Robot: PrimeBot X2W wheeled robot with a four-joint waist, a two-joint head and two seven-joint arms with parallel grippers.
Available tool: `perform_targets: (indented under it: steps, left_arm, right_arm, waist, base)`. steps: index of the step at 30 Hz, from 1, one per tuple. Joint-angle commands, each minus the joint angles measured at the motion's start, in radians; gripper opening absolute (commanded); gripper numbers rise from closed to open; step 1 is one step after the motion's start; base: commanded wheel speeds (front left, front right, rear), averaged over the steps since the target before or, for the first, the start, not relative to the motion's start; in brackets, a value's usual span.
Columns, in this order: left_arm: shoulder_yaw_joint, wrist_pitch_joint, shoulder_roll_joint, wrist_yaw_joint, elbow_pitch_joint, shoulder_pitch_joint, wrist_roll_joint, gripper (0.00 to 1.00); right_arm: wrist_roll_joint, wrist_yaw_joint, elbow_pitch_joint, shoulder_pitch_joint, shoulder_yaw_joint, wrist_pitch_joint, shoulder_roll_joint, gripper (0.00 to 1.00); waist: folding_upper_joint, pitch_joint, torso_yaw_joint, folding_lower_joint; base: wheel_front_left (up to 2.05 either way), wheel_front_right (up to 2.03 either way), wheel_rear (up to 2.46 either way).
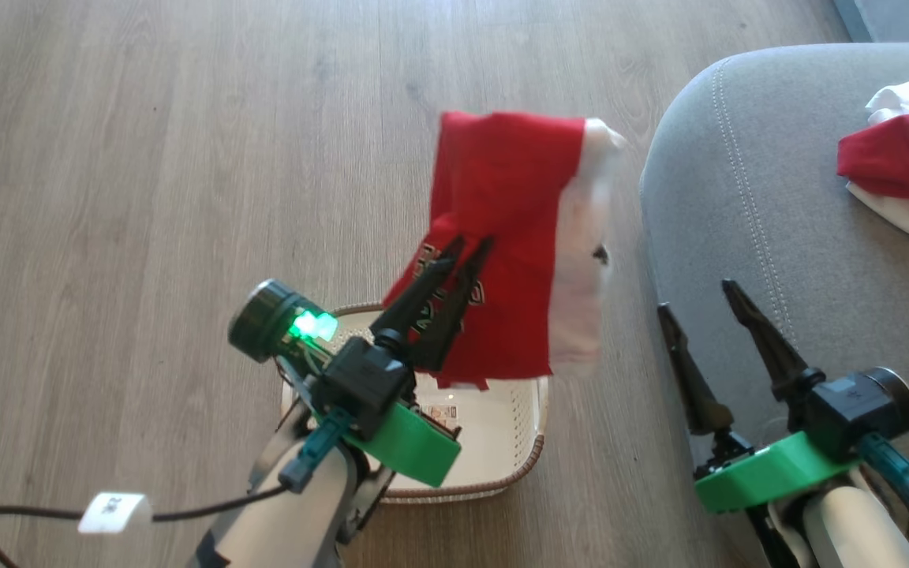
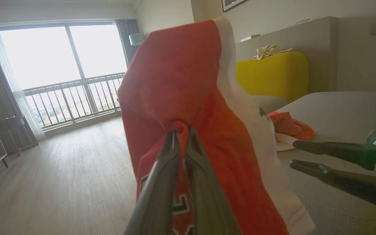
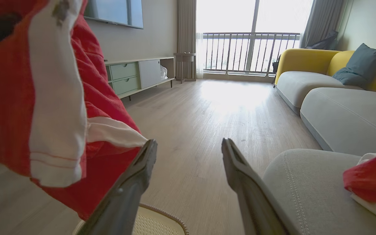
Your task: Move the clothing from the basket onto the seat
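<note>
The left claw point(image 1: 470, 241) is pinched almost shut on a fold of a red-and-white garment point(image 1: 502, 173). The garment hangs above the cream basket point(image 1: 514, 414) on the wood floor point(image 1: 147, 158), its hem seemingly clear of the rim, though the head view leaves that unsure. The right claw point(image 1: 695, 296) stands wide open and holds nothing, over the near edge of the grey seat point(image 1: 778, 237), which lies at 3 o'clock from the basket. A second red-and-white garment point(image 1: 896, 158) lies crumpled on the seat at about 2 o'clock from that claw.
</note>
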Motion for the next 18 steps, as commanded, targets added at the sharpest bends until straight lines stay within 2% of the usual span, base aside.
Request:
perform_targets:
  steps: [1, 3, 12, 18]
  left_arm:
    - [0.050, -0.005, -0.006, 0.008, -0.045, -0.048, 0.004, 0.00]
    - [0.058, -0.005, -0.005, 0.008, -0.046, -0.049, 0.005, 0.00]
    - [0.104, -0.005, 0.009, 0.005, -0.042, -0.055, 0.015, 0.00]
    - [0.098, -0.005, 0.007, 0.003, -0.046, -0.055, 0.022, 0.00]
  right_arm:
    - [0.014, 0.000, -0.055, -0.023, 0.049, -0.002, -0.038, 1.00]
    - [0.019, 0.000, -0.067, -0.020, 0.071, -0.002, -0.056, 1.00]
    - [0.079, 0.000, -0.227, -0.031, 0.300, -0.002, -0.246, 1.00]
    - [0.082, 0.000, -0.265, -0.079, 0.325, -0.002, -0.279, 1.00]
  waist:
    - [0.0000, 0.002, -0.002, 0.0000]
    - [0.0000, 0.002, -0.003, 0.0000]
    - [0.0000, 0.000, -0.013, 0.0000]
    - [0.0000, -0.002, -0.013, 0.0000]
  base:
    - [0.00, 0.00, 0.00]
    - [0.00, 0.00, 0.00]
    - [0.00, 0.00, 0.00]
    - [0.00, 0.00, 0.00]
